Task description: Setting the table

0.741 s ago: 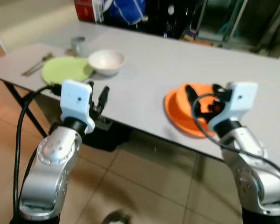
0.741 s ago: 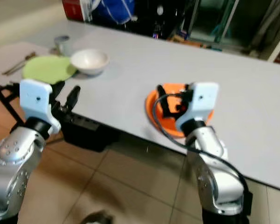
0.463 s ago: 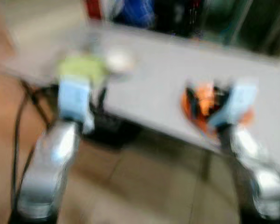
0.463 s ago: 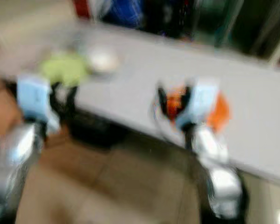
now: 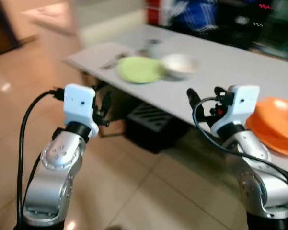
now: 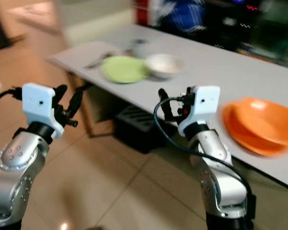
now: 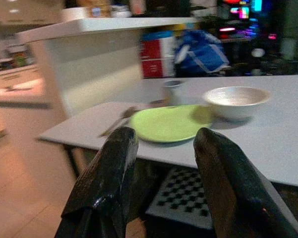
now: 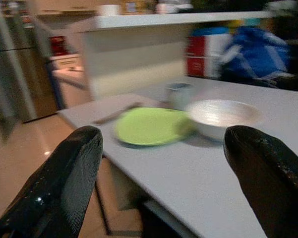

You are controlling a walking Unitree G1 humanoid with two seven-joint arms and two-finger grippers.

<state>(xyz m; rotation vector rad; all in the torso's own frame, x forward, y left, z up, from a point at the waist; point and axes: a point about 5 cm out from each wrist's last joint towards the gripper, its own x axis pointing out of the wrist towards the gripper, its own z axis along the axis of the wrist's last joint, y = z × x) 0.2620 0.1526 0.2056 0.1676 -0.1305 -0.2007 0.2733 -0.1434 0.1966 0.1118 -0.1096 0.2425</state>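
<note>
View swung left since 0.7 s ago: orange plates [image 5: 276,125] now at the right edge, off the right gripper [image 5: 201,103]

Both grippers empty, fingers parted; left gripper [image 7: 163,163] faces green plate [image 7: 169,122], white bowl [image 7: 235,100], cup [image 7: 172,89] and cutlery [image 7: 120,120] on grey table [image 5: 220,72]. Judgement: settle the walk first, approach square to the setting
</note>
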